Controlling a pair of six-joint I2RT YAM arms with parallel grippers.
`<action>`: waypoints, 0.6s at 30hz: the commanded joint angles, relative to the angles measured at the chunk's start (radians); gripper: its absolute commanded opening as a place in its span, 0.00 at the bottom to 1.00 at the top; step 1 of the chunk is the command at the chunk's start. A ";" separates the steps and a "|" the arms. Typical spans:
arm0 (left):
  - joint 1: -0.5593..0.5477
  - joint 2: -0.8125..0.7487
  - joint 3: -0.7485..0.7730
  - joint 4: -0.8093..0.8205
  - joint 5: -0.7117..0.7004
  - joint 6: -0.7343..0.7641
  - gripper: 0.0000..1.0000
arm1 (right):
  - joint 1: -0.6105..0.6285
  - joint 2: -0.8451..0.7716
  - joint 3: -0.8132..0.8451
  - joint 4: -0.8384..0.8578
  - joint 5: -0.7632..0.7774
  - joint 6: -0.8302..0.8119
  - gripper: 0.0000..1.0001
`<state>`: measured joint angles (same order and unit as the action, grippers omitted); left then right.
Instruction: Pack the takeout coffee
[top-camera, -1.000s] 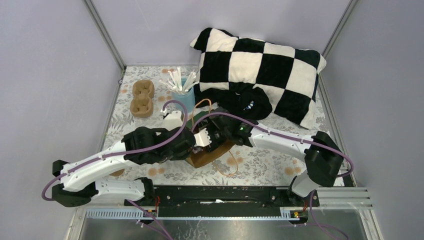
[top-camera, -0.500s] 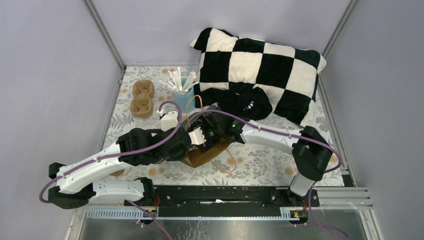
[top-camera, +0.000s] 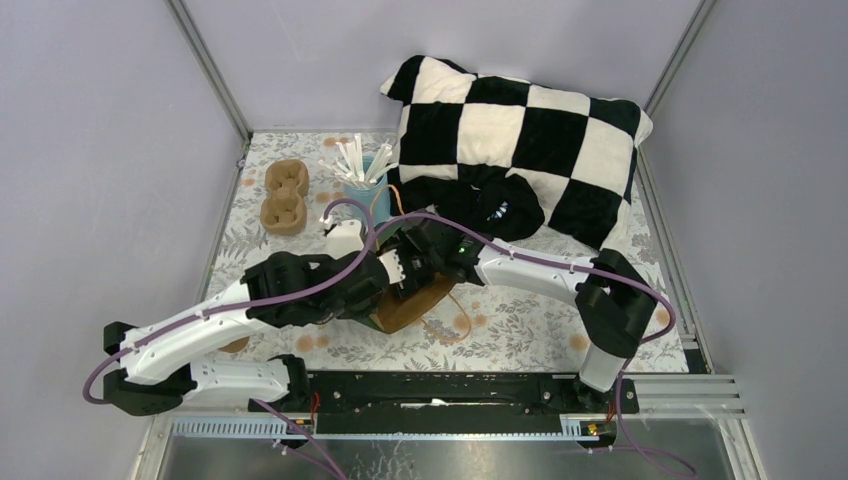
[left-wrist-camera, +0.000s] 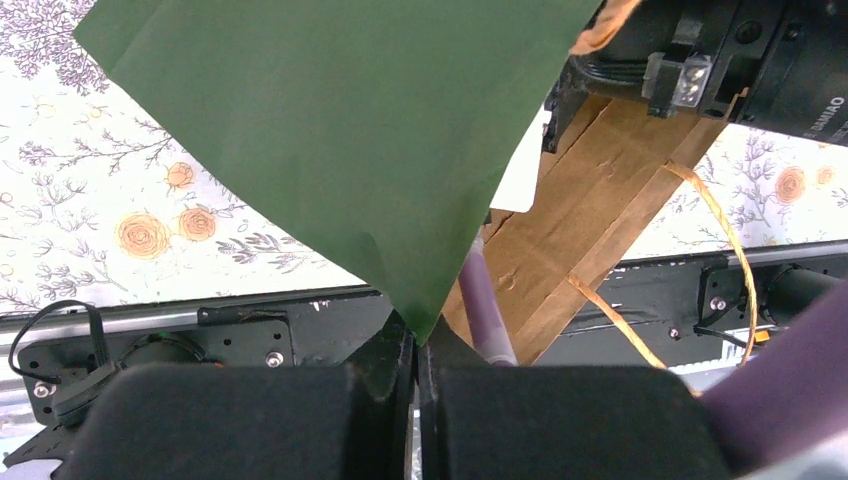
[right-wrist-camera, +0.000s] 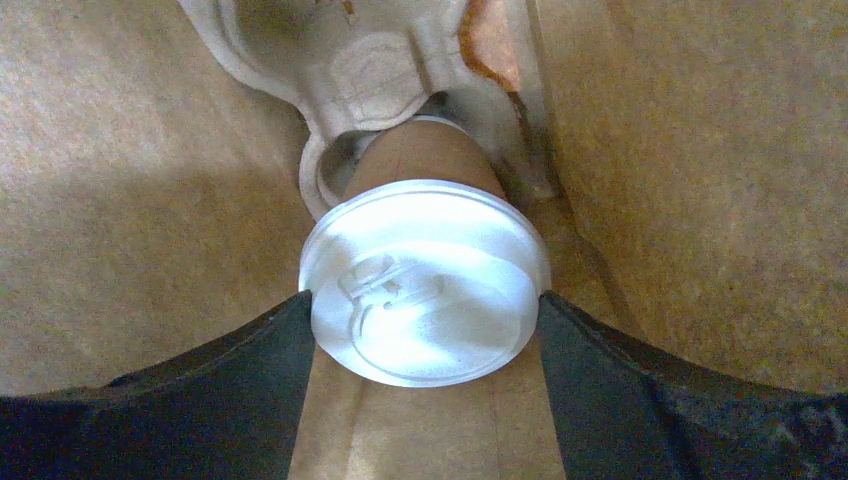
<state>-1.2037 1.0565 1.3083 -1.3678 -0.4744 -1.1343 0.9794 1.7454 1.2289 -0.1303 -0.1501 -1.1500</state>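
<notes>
The takeout coffee (right-wrist-camera: 425, 275) is a brown paper cup with a round white lid. It sits inside the bag, its base in a pulp carrier (right-wrist-camera: 370, 60). My right gripper (right-wrist-camera: 424, 305) is open around the lid, one finger touching each side. In the top view the right gripper (top-camera: 408, 272) reaches into the mouth of the bag (top-camera: 422, 305) and the cup is hidden. The bag is green outside (left-wrist-camera: 330, 130) and brown kraft inside (left-wrist-camera: 600, 190), with orange cord handles. My left gripper (left-wrist-camera: 415, 345) is shut on a corner of the green bag; in the top view it (top-camera: 380, 285) is at the bag's left edge.
A second pulp two-hole carrier (top-camera: 283, 196) lies at the back left. A blue cup of white sticks (top-camera: 365, 172) stands behind the bag. A checkered pillow (top-camera: 520, 140) with a black object (top-camera: 500, 208) on it fills the back right. Grey walls enclose the table.
My right arm has pushed further left and deeper into the bag. The left arm has shifted slightly while keeping hold of the bag's edge.
</notes>
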 joint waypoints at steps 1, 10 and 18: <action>0.001 0.017 0.065 0.037 0.008 0.040 0.00 | 0.004 -0.070 -0.006 -0.055 0.015 0.081 0.84; 0.004 -0.036 0.002 0.080 0.031 0.029 0.00 | 0.004 -0.151 -0.045 -0.147 -0.017 0.093 0.85; 0.004 -0.072 -0.007 0.177 0.127 0.097 0.00 | 0.008 -0.225 -0.029 -0.300 -0.010 0.131 0.86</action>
<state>-1.2022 0.9981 1.2984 -1.2701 -0.3954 -1.0756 0.9798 1.5917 1.1858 -0.3248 -0.1440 -1.0660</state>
